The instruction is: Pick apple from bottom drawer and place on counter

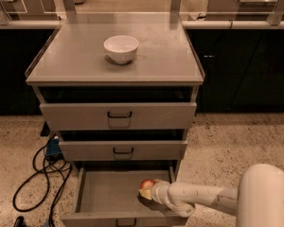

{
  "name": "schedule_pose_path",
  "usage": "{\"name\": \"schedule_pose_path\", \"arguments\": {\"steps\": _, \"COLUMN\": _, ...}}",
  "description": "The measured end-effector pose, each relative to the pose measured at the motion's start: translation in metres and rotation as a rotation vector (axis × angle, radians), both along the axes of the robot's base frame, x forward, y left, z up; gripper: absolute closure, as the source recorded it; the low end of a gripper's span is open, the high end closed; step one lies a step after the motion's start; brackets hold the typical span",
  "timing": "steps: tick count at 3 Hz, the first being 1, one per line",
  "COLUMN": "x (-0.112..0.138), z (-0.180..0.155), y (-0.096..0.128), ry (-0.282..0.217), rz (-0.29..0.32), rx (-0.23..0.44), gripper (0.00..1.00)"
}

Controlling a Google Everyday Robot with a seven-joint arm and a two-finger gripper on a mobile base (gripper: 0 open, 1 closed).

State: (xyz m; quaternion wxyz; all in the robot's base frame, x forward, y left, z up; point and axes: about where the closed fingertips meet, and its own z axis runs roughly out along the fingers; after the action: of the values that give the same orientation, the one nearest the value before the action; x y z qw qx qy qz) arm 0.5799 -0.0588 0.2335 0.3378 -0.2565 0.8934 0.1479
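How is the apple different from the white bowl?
The apple is small and red-orange; the white bowl is much bigger and plain white. The apple sits low in the open bottom drawer; the white bowl stands up on the counter. The gripper is right at the apple, far from the white bowl. Both are round.

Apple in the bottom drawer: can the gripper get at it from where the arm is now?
Probably yes. The bottom drawer is pulled open and the gripper is down inside it, right beside the apple at the drawer's right side. Nothing shows between them.
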Motion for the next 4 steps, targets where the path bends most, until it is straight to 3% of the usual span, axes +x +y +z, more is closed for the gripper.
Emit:
{"name": "schedule_pose_path", "arguments": {"steps": 1, "x": -0.020, "z": 0.026, "y": 0.010, "ry": 0.135, "rz": 0.054, "rx": 0.021, "gripper": 1.00}}
{"name": "schedule_pose_path", "arguments": {"steps": 2, "x": -0.051, "z": 0.063, "y": -0.007, "ry": 0.291, "rz": 0.050, "rx": -0.043, "gripper": 1.00}}
{"name": "schedule_pose_path", "arguments": {"steps": 3, "x": -0.075, "z": 0.113, "y": -0.049, "ry": 0.297, "rz": 0.007, "rx": -0.145, "gripper": 1.00}}
{"name": "schedule_pose_path", "arguments": {"steps": 4, "x": -0.089, "z": 0.139, "y": -0.060, "ry": 0.273, "rz": 0.016, "rx": -0.185, "gripper": 1.00}}
